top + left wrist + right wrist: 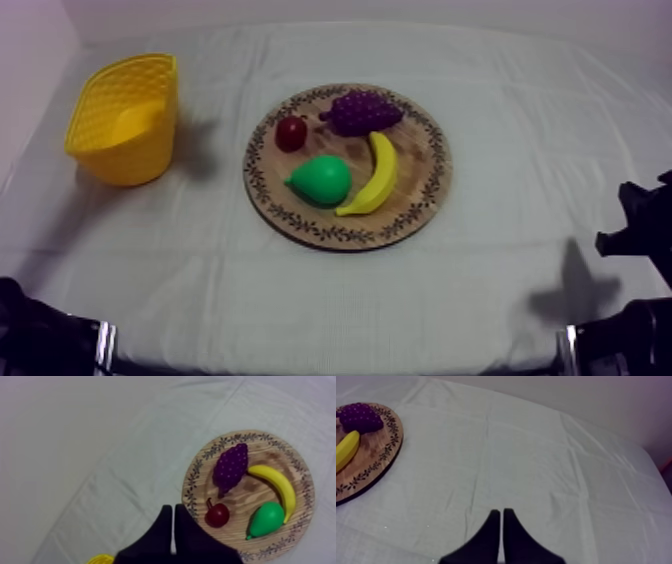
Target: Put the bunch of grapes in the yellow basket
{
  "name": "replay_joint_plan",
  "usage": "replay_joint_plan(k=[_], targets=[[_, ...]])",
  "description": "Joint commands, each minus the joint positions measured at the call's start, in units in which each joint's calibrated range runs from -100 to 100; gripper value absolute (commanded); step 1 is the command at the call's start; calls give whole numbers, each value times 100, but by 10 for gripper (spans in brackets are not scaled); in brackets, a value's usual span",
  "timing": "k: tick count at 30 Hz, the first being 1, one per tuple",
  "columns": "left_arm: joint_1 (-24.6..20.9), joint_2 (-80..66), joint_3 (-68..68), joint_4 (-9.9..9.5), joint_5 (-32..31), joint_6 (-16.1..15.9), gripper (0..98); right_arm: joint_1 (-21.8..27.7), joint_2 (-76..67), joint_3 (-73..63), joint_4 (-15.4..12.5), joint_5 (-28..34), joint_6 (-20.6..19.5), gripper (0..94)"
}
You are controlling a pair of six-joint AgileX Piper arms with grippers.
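Yellow basket (125,120): is standing at the far left of the table (500,290), well apart from the board, with its mouth facing up.
Left pincer (173,508): I am holding its fingers pressed together in a narrow wedge, gripping nothing, over bare cloth just beside the board's rim and nearest the small red fruit (217,516).
Wooden board (432,195): is lying mid-table and carrying all four toy fruits.
Bunch of grapes (362,112): is resting at the board's far edge, with the small red fruit just beside it on the left and the banana (375,178) curving away from its near side.
Right pincer (501,512): I am keeping these fingers together too, empty, over bare cloth well apart from the board.
Risk: I am judging that fingers coming down on the bunch could be knocking the red fruit or the banana's tip, since both are crowding it. The bumpy, rounded surface could also be slipping out of a shallow grip on the way to the basket.
Look: the bunch is showing deep purple, knobbly all over, broad at one end and tapering to a short stem.
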Motion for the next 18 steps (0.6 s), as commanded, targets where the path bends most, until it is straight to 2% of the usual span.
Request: replay_joint_plan(k=[1, 5, 11, 18], targets=[[6, 279, -68, 7, 29, -46, 0, 2, -2, 4, 0, 2, 0, 2], [95, 519, -127, 1, 20, -155, 0, 2, -2, 4, 0, 2, 0, 2], [380, 736, -227, -189, 41, -195, 0, 2, -2, 4, 0, 2, 0, 2], [620, 961, -501, -243, 256, -239, 0, 2, -2, 4, 0, 2, 0, 2]])
